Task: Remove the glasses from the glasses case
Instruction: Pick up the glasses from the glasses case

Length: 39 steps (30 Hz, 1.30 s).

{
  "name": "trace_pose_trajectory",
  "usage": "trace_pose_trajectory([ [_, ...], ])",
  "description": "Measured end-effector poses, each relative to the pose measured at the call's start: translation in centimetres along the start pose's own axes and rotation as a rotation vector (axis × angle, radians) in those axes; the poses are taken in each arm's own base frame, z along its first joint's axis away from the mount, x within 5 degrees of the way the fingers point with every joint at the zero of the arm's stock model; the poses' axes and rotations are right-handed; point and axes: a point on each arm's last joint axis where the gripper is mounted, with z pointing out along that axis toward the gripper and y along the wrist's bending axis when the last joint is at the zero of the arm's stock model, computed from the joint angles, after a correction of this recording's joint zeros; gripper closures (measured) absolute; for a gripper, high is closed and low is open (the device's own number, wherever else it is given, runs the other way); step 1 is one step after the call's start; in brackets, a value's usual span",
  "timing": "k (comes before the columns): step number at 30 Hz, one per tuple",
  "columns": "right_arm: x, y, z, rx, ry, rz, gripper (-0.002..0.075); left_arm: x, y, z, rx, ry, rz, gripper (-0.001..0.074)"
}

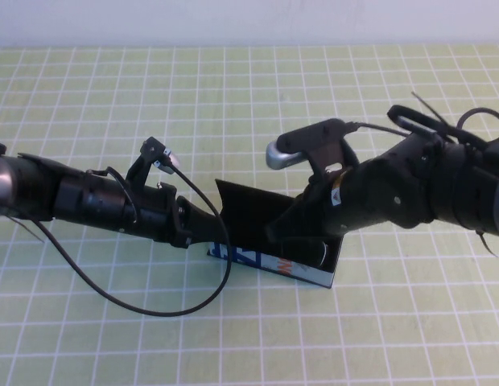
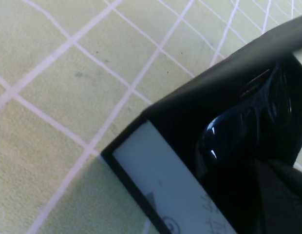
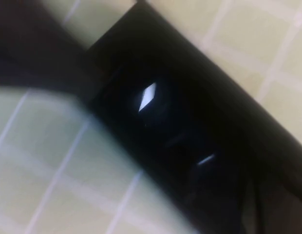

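Note:
The glasses case (image 1: 270, 265) lies open in the middle of the table, with its black flap lid (image 1: 237, 201) standing up at the back and its white printed side facing me. My left gripper (image 1: 215, 234) is at the case's left end. My right gripper (image 1: 286, 230) reaches down into the open case from the right. The glasses (image 2: 241, 127) show as glossy black plastic inside the case next to its white side (image 2: 158, 178). They also show in the right wrist view (image 3: 153, 105), lying in the case's black inside, close under that gripper.
A green mat with a white grid (image 1: 394, 322) covers the table. A black cable (image 1: 165, 312) from the left arm loops down onto the mat in front of the case. A white wall (image 1: 233, 20) bounds the far edge.

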Motion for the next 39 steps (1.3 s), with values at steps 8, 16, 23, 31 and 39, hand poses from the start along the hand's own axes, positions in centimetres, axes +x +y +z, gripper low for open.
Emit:
trace_pose_trajectory([
  [8, -2.4, -3.2, 2.3, 0.058, 0.006, 0.057, 0.0742, 0.0, 0.0, 0.0, 0.004, 0.001, 0.001, 0.0739],
  [16, -3.7, -3.4, 5.4, 0.077, 0.114, 0.042, 0.0742, 0.0, 0.0, 0.0, 0.004, 0.001, 0.0, 0.0739],
  [23, -3.7, -3.5, 5.7, 0.073, 0.145, 0.014, 0.0742, 0.0, 0.0, 0.0, 0.004, 0.001, 0.0, 0.0739],
  [31, -4.2, -2.9, 3.7, 0.016, 0.208, -0.039, 0.0742, -0.9, -0.5, -0.5, 0.051, 0.001, 0.035, 0.0739],
  [39, -4.9, -1.3, 0.3, -0.153, 0.232, -0.197, 0.0742, -3.6, -0.5, -1.4, 0.019, -0.035, -0.008, 0.0739],
])
